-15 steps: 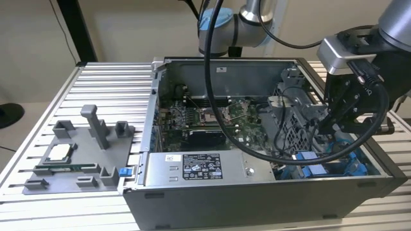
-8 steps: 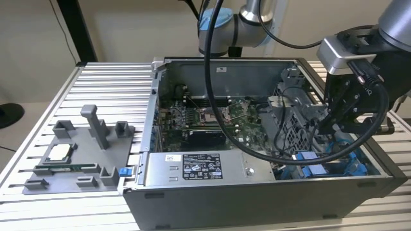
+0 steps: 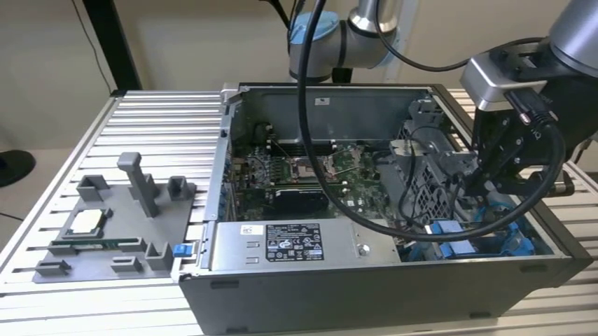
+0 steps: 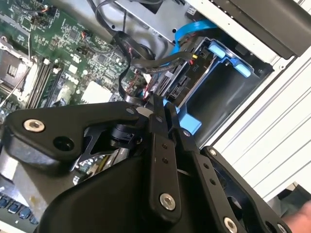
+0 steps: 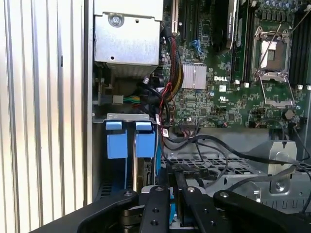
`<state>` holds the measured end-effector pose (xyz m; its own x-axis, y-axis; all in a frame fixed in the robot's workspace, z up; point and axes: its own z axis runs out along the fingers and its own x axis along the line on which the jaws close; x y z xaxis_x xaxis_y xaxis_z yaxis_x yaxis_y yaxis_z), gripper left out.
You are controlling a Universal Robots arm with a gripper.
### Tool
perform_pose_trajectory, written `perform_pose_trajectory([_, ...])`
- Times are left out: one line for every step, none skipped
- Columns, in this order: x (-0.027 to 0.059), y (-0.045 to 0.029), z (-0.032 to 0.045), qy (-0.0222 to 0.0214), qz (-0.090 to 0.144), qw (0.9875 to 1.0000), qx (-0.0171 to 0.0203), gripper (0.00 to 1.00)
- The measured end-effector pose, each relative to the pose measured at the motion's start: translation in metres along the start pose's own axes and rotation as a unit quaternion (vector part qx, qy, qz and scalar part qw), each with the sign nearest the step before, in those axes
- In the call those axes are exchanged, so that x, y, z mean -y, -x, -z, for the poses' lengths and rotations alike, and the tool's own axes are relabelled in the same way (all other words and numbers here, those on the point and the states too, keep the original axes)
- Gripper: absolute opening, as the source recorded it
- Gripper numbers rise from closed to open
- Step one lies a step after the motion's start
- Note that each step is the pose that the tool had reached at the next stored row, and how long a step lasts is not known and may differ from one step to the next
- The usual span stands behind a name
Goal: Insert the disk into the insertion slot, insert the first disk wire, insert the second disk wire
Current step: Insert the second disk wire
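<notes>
Down at the drive cage corner of the open computer case (image 3: 393, 280), the gripper (image 4: 163, 114) works among the cables.

Its two black fingers (image 5: 154, 206) stand nearly together, pinched on what looks like a dark cable connector, though the contact is partly hidden, so I judge rather than see a grip. The disk (image 4: 194, 65), in its blue carrier, already sits inside the insertion slot (image 4: 228, 92), so its rear end faces the wires. Beside it, the power supply (image 3: 280, 245) lies well clear.

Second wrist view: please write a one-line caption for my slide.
End effector among black cables beside the blue disk carrier inside the open computer case.
</notes>
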<state>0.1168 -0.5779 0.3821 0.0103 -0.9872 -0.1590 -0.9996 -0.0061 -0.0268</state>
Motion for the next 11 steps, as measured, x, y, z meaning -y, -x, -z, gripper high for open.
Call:
perform_pose_trajectory([0.0, -0.0001, -0.0004, -0.0016, 0.001, 1.0, 0.0, 0.0])
perform_pose_trajectory([0.0, -0.0002, -0.0012, -0.0029, 0.002, 1.0, -0.0001, 0.0])
perform_pose_trajectory([0.0, -0.0004, -0.0023, -0.0043, 0.003, 1.0, -0.0006, 0.0])
perform_pose_trajectory([-0.0001, -0.0005, -0.0033, -0.0055, 0.004, 1.0, -0.0012, 0.0])
perform_pose_trajectory([-0.0001, -0.0007, -0.0043, -0.0068, 0.005, 1.0, -0.0019, 0.0])
perform_pose_trajectory([-0.0001, -0.0008, -0.0054, -0.0079, 0.006, 0.9999, -0.0028, 0.0])
perform_pose_trajectory([-0.0001, -0.0008, -0.0067, -0.0084, 0.006, 0.9999, -0.0041, 0.0])
perform_pose_trajectory([-0.0001, -0.0008, -0.008, -0.0083, 0.007, 0.9999, -0.0062, 0.0])
perform_pose_trajectory([-0.0002, -0.0007, -0.0093, -0.0083, 0.008, 0.9999, -0.0084, 0.0])
perform_pose_trajectory([-0.0002, -0.0008, -0.0103, -0.0082, 0.009, 0.9999, -0.0109, 0.0])
perform_pose_trajectory([-0.0002, -0.0009, -0.0113, -0.008, 0.01, 0.9998, -0.0136, 0.0])
